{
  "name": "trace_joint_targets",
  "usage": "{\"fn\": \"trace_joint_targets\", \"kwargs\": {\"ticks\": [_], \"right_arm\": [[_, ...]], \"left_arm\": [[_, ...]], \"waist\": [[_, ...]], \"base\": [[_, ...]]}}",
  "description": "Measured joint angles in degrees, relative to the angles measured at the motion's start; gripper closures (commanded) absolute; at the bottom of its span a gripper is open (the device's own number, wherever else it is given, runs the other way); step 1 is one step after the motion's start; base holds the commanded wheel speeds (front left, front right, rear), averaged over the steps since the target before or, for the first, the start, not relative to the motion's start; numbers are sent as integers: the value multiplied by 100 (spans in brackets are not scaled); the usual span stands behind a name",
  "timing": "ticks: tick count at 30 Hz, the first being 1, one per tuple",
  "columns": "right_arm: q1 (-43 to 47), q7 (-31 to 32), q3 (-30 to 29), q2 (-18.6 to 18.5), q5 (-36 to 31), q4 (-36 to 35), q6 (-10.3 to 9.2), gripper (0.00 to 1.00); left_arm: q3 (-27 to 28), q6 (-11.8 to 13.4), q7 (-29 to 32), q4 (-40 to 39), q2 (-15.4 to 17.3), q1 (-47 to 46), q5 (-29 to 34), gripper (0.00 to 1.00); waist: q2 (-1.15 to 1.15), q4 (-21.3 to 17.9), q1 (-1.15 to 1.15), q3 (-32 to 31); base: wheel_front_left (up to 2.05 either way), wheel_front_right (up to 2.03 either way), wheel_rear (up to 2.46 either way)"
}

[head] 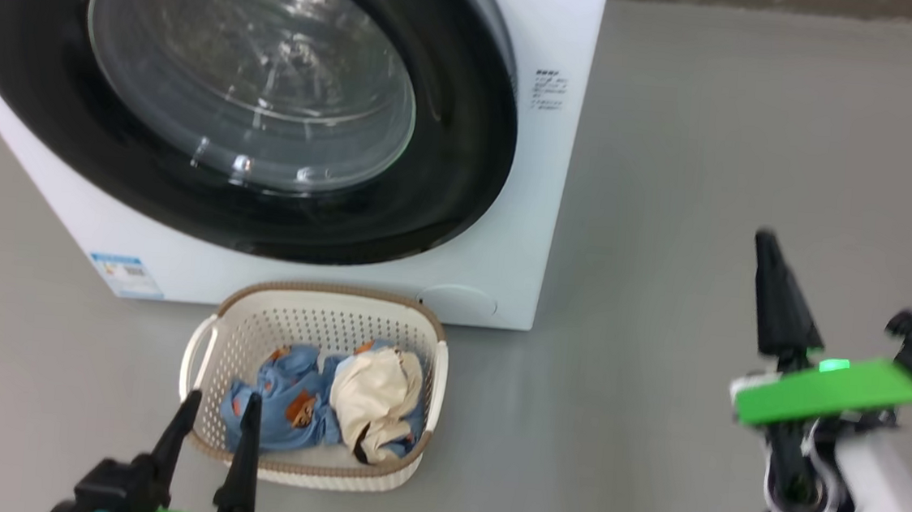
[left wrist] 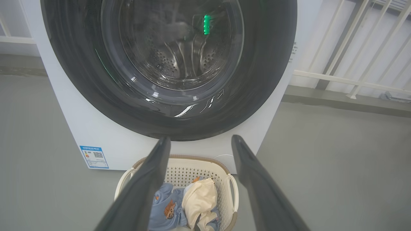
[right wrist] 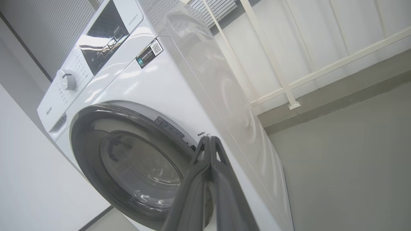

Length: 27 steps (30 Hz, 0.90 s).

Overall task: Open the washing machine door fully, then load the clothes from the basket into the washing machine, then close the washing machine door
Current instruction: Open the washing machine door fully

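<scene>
You have the left pincer (head: 221,402) spread apart at the near-left rim of the basket (head: 323,291), and the right pincer (head: 767,245) pinched together on nothing, well right of the shut washing machine door (head: 456,166).

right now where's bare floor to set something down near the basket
Widest bare floor: right of the washing machine and basket, across to the right pincer. A smaller patch lies left of the basket, below the blue label. Crowded: the basket sits close to the machine's front, the left pincer at its near left corner.
</scene>
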Motion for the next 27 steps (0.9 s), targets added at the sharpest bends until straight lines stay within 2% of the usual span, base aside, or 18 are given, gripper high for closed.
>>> {"fn": "trace_joint_targets", "kwargs": {"ticks": [5,8,11,13,16,18,27], "right_arm": [[-656,-1,255,-315,1444,57,0,100],[-1068,23,572,-614,2615,43,0,100],[-1433,374,781,-987,3589,-110,0,100],[-1660,653,805,-1239,4016,-140,0,100],[-1931,1156,814,-1484,4497,-143,0,100],[-2162,1791,779,-1571,4901,-93,0,100],[-2971,3207,325,-1602,5332,345,0,100]], "left_arm": [[-143,0,0,-30,-52,-281,-100,0],[-214,0,0,-44,-109,-404,-151,0],[-270,0,-7,-48,-146,-483,-157,0],[-323,0,-7,-52,-164,-566,-199,0],[-370,0,-8,-60,-180,-688,-229,0],[-412,0,-8,-62,-181,-778,-249,0],[-637,0,-8,-90,-201,-1124,-368,0]], "waist": [[0,135,0,217],[0,265,0,341],[0,402,0,481],[0,495,0,582],[0,626,0,737],[0,739,0,904],[0,984,1,1425]], "base": [[0,0,0],[0,0,0],[0,0,0],[0,0,0],[0,0,0],[0,0,0],[0,0,0]]}}
